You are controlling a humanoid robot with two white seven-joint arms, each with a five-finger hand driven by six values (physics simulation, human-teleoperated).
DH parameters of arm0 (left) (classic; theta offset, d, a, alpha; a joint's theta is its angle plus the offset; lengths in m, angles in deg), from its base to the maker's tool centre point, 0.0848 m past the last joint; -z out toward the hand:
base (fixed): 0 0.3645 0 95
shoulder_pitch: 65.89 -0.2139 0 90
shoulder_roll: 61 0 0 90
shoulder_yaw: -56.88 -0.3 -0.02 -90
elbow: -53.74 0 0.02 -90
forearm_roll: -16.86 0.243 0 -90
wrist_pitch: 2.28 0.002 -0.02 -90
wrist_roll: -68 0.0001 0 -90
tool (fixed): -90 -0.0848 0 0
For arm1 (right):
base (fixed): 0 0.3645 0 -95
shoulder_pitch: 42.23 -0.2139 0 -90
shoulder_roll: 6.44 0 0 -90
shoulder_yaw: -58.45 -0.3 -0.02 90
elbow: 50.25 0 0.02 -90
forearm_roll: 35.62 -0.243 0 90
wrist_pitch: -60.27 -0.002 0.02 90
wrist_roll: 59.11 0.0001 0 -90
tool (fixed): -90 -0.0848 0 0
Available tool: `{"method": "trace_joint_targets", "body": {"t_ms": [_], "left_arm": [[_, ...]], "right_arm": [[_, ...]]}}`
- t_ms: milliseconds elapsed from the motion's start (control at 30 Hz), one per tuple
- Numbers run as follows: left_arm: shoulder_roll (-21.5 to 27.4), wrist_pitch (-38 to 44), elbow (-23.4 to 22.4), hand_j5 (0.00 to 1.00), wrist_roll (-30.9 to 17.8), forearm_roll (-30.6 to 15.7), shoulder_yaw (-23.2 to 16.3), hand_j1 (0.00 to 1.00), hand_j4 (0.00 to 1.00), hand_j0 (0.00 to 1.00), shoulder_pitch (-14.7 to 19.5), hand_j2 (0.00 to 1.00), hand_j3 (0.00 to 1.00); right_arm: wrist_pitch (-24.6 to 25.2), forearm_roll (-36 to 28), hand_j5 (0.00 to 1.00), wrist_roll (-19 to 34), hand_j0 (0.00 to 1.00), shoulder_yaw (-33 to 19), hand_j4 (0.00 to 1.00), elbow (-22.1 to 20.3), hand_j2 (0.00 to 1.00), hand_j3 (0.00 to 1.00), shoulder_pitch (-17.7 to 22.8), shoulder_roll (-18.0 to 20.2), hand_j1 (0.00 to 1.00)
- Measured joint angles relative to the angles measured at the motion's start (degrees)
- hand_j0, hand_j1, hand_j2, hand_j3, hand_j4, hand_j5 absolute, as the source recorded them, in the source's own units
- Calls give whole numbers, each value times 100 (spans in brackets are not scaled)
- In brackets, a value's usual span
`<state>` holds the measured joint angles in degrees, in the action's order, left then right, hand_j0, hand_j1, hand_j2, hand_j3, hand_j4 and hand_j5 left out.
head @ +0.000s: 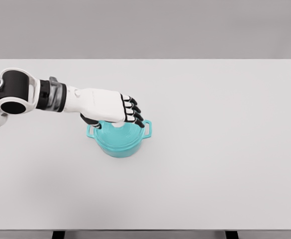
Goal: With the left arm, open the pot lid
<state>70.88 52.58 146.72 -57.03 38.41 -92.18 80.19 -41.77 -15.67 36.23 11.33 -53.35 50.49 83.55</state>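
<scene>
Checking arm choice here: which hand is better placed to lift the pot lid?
Left. The left hand is directly over the teal pot, fingers curled over its lid. No right arm is in view.

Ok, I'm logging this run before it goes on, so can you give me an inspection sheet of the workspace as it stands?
Surface: white table, flat, bare apart from the pot.
Job's things: teal pot left of the table's centre, lid on it, side handles showing at left and right.
Clutter: nothing seen.
Hands: left hand over the lid, fingers curled down above the lid's middle; whether they grip the knob is hidden. Right hand not in view.
Cables: nothing seen.
Surroundings: plain grey wall behind the table; dark table legs at the bottom edge.
</scene>
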Motion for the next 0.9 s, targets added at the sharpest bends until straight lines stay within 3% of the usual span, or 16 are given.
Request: {"method": "trace_joint_targets", "body": {"t_ms": [200, 400, 900], "left_arm": [[0, 0, 0, 89, 0, 12, -48, 89, 89, 89, -9, 89, 89], [-3, 0, 0, 79, 0, 109, -87, 79, 79, 79, -18, 79, 79], [4, 1, -7, 67, 1, 187, -129, 67, 67, 67, -18, 67, 67]], "right_arm": [[0, 0, 100, 0, 100, 0, 100, 0, 100, 100, 0, 0, 100], [0, 0, 100, 0, 100, 0, 100, 0, 100, 100, 9, 0, 100], [0, 0, 100, -1, 100, 0, 100, 1, 100, 100, 0, 0, 100]]}}
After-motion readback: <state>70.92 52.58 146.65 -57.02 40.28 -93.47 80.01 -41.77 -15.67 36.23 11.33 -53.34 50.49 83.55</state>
